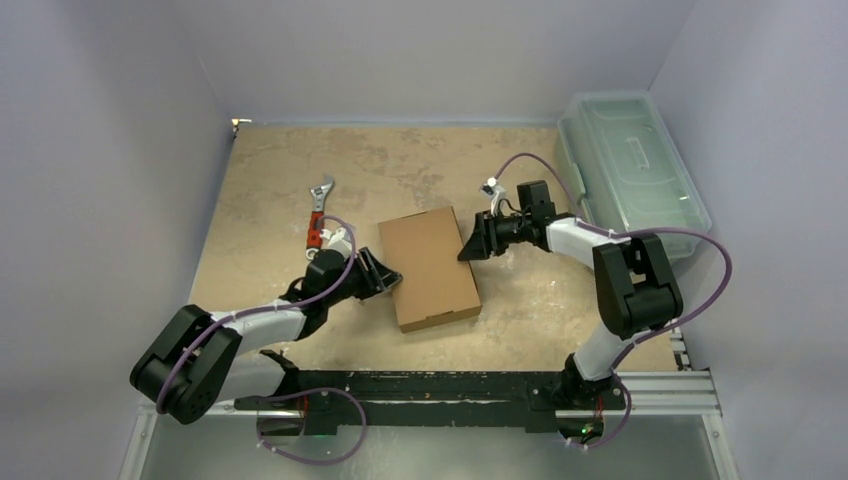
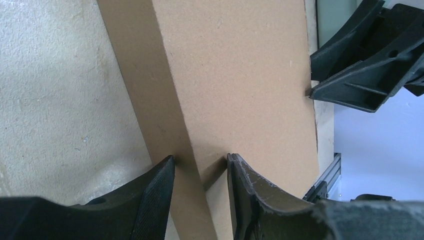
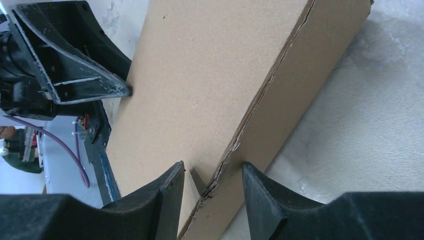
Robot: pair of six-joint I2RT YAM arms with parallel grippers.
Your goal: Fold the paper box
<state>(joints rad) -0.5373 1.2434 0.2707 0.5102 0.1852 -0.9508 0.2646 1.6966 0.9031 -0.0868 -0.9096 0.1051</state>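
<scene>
Top external shows the paper box [image 1: 430, 268] closed, plain brown, shallow.

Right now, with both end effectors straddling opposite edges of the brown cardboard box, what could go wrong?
1. The right end effector straddles a ragged, split seam on the shallow brown cardboard box; closing there may tear or crush it.
2. The left end effector straddles the opposite edge; uneven squeezing might skew or slide the box.
</scene>
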